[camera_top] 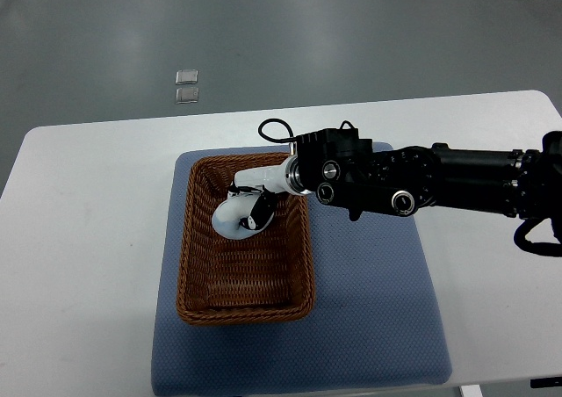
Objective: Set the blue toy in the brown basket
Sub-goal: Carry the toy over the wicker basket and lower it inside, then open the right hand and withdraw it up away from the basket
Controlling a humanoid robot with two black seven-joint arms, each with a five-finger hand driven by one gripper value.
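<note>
The brown wicker basket [200, 274] lies on a blue mat in the middle of the white table. My right arm comes in from the right edge, and its white and black right hand [248, 209] reaches down into the far part of the basket. A pale bluish rounded shape [226, 224] shows right at the hand, low inside the basket. It is the blue toy, not part of the hand. No other blue toy is visible. The left arm is out of the picture.
The blue mat [378, 327] reaches well beyond the basket to the right and front. The white table [88, 239] lies around it. Two small grey squares [186, 86] lie on the floor beyond the table's far edge.
</note>
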